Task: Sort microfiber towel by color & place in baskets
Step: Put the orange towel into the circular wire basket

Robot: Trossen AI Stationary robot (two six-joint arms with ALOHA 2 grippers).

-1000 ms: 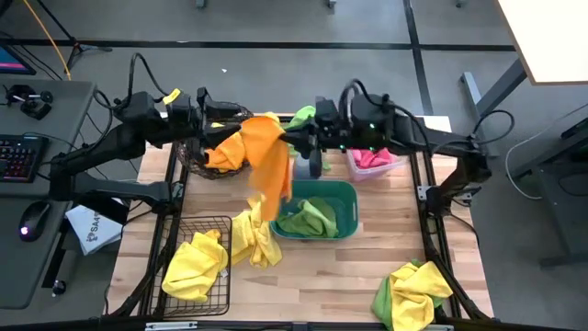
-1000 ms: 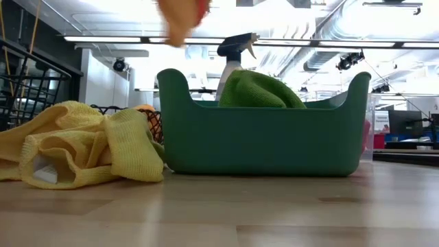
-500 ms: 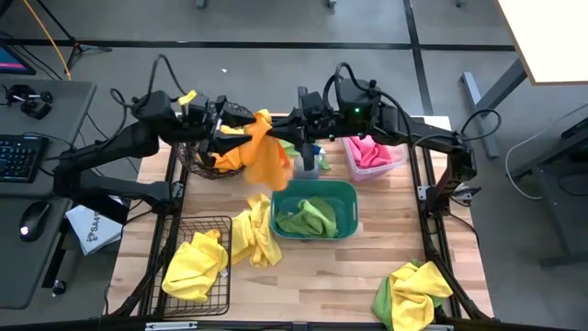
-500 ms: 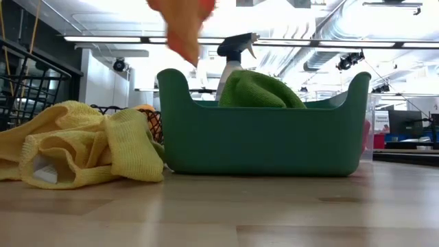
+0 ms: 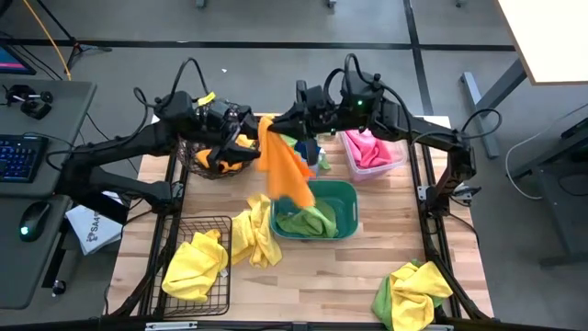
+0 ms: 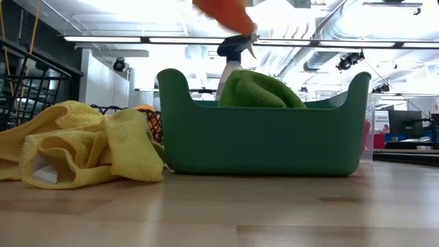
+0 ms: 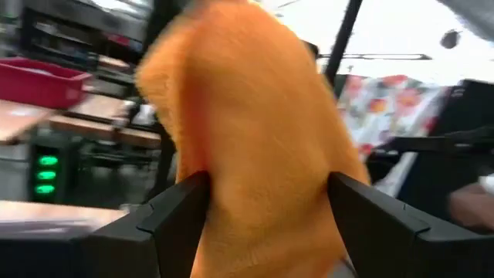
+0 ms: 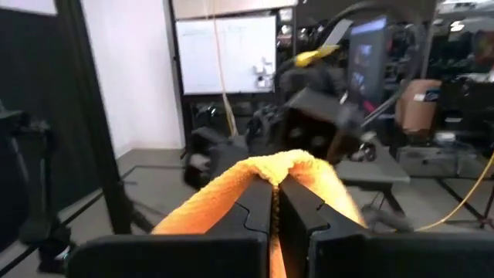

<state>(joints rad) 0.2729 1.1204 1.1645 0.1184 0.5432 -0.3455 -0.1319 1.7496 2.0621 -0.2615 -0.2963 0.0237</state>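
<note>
We look down on a pale wooden table [image 5: 349, 276] ringed by grey floor, a desk with keyboard at the frame's left. Our right gripper [image 5: 276, 126], upper centre, is clamped on an orange towel [image 5: 287, 170] hanging over the teal tub [image 5: 347, 191]. Our left gripper [image 5: 248, 133] stands open beside the cloth, above the round wire basket [image 5: 197, 164]. Yellow towels [image 5: 253, 237] lie lower left.

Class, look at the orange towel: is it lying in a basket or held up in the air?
Held in the air. The right gripper is shut on the orange towel, which hangs above the teal tub; the left gripper's open fingers flank it.
</note>
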